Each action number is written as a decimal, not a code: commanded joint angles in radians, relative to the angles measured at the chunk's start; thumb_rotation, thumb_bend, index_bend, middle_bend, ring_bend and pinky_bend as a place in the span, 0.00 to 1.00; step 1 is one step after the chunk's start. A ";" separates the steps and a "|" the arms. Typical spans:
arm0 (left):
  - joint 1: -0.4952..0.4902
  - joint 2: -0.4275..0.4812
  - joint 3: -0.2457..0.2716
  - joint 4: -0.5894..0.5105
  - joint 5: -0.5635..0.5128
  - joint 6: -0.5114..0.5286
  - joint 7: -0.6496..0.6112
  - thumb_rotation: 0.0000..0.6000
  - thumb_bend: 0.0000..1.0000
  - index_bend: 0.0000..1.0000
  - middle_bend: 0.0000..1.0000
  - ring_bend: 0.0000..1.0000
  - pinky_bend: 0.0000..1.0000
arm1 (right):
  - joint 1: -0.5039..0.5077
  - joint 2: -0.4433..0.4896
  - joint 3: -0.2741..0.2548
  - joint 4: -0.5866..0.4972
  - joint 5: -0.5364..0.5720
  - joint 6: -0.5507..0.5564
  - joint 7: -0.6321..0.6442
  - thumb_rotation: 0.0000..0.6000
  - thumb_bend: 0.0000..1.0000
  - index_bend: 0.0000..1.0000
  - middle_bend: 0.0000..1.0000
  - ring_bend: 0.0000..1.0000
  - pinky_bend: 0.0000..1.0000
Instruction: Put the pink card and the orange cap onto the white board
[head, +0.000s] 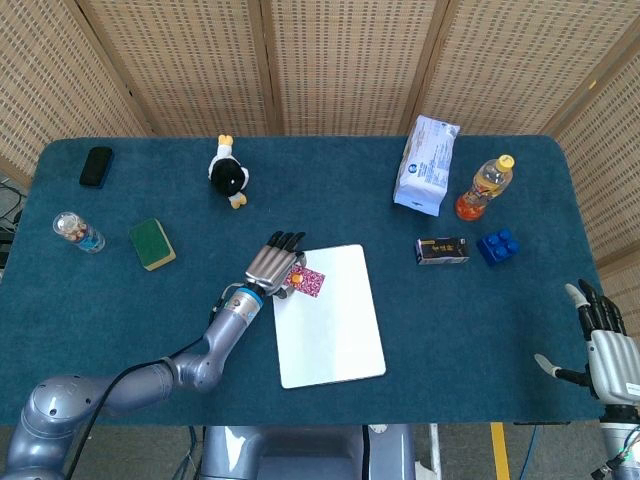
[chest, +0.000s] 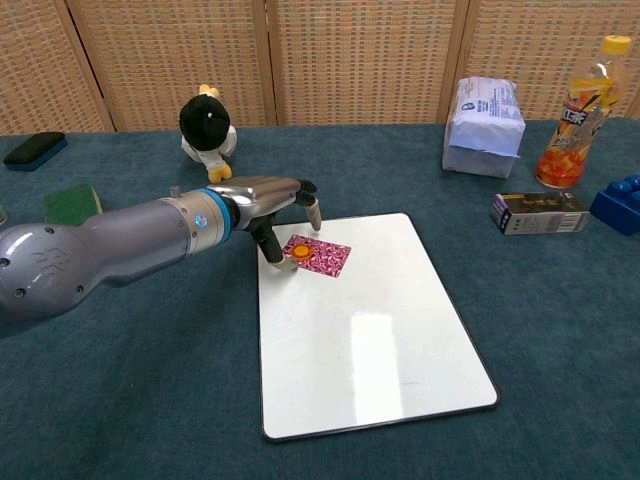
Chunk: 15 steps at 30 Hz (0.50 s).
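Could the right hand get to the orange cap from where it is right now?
Probably not easily: the right hand sits at the table's far right edge, while the orange cap is across the white board, already under the left hand.
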 joint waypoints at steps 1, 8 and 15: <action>-0.005 0.022 0.000 -0.037 -0.036 -0.007 0.024 1.00 0.25 0.04 0.00 0.00 0.00 | 0.000 0.000 0.000 0.000 0.000 0.000 -0.001 1.00 0.00 0.06 0.01 0.00 0.00; 0.037 0.108 -0.002 -0.196 0.026 0.118 0.008 1.00 0.23 0.00 0.00 0.00 0.00 | 0.000 -0.002 0.001 0.003 0.002 0.002 -0.005 1.00 0.00 0.06 0.01 0.00 0.00; 0.209 0.354 0.078 -0.509 0.241 0.389 -0.022 1.00 0.00 0.00 0.00 0.00 0.00 | -0.003 -0.006 0.000 0.005 0.000 0.009 -0.027 1.00 0.00 0.06 0.01 0.00 0.00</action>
